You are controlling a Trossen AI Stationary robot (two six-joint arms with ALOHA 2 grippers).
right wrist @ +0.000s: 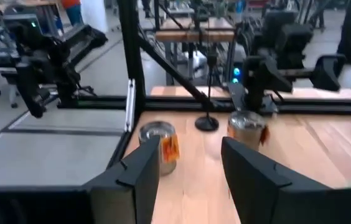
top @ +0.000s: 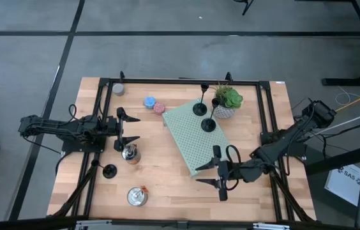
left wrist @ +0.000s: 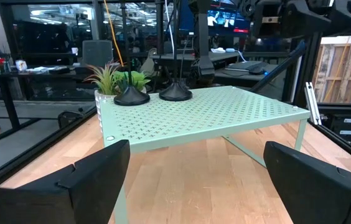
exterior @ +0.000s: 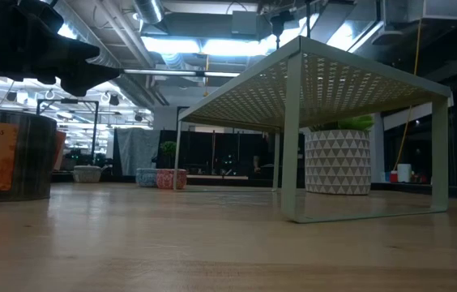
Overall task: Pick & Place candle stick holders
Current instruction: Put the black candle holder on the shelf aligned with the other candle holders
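1. Holders: two candle stick holders stand upright on the green perforated rack, near its end by the potted plant; a third holder stands on the wooden surface, well apart from the rack.
2. My left end effector hovers released, fingers wide, grasping nothing, just beside a silver tin.
3. My right end effector is parted, grasping nothing, beside the rack's near edge.
4. A second silver tin sits near the front edge of the surface.
5. Blue and pink candles lie beside the rack's far corner.
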